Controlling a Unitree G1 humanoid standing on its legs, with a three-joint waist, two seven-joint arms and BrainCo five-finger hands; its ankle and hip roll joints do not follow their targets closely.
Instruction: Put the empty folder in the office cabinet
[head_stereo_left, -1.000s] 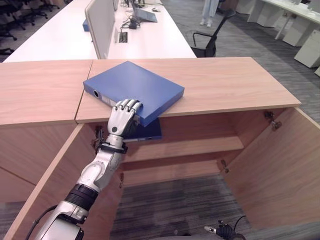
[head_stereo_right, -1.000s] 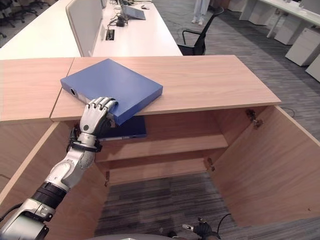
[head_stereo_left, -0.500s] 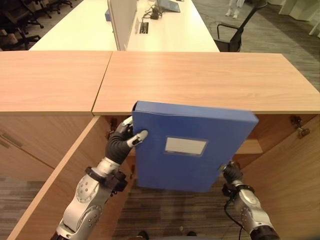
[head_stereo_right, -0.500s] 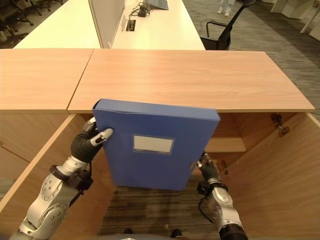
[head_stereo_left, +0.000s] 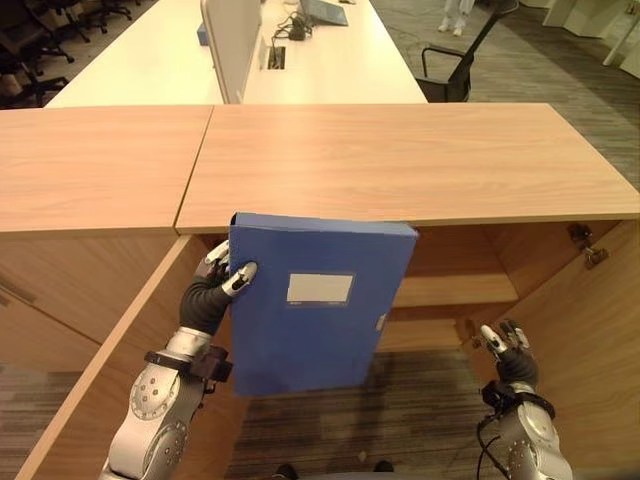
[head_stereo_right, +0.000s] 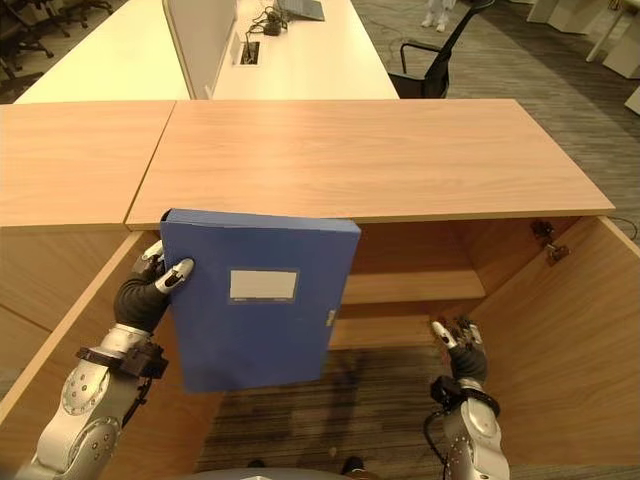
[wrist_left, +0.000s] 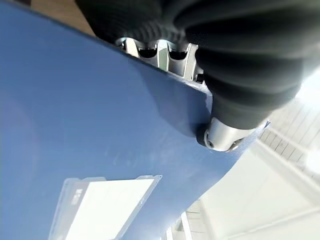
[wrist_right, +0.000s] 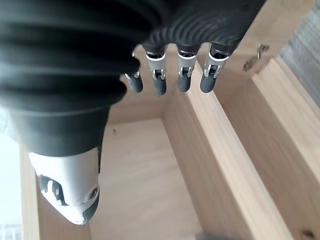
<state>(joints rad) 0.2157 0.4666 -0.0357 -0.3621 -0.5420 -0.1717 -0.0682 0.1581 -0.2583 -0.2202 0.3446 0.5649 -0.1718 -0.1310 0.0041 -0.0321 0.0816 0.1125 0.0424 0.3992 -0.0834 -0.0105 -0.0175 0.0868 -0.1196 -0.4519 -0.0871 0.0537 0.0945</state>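
A blue folder (head_stereo_left: 310, 330) with a white label hangs upright in front of the open office cabinet, just below the edge of the cabinet's top (head_stereo_left: 400, 160). My left hand (head_stereo_left: 212, 292) is shut on the folder's left edge, thumb on the front face and fingers behind; in the left wrist view the thumb (wrist_left: 220, 135) presses on the blue cover (wrist_left: 75, 140). My right hand (head_stereo_left: 503, 348) is open at the lower right, apart from the folder, its straight fingers (wrist_right: 182, 75) pointing into the cabinet. The inner shelf (head_stereo_left: 455, 290) shows to the folder's right.
The cabinet's right door (head_stereo_left: 590, 350) and left door (head_stereo_left: 105, 380) stand swung out towards me on either side. A second wooden cabinet top (head_stereo_left: 90, 165) adjoins on the left. Behind are white desks (head_stereo_left: 330, 60) with a screen divider and a black office chair (head_stereo_left: 455, 70).
The folder came off the cabinet top and now hangs upright, further left than half a second ago. My right hand has let go of its lower right corner and drawn away.
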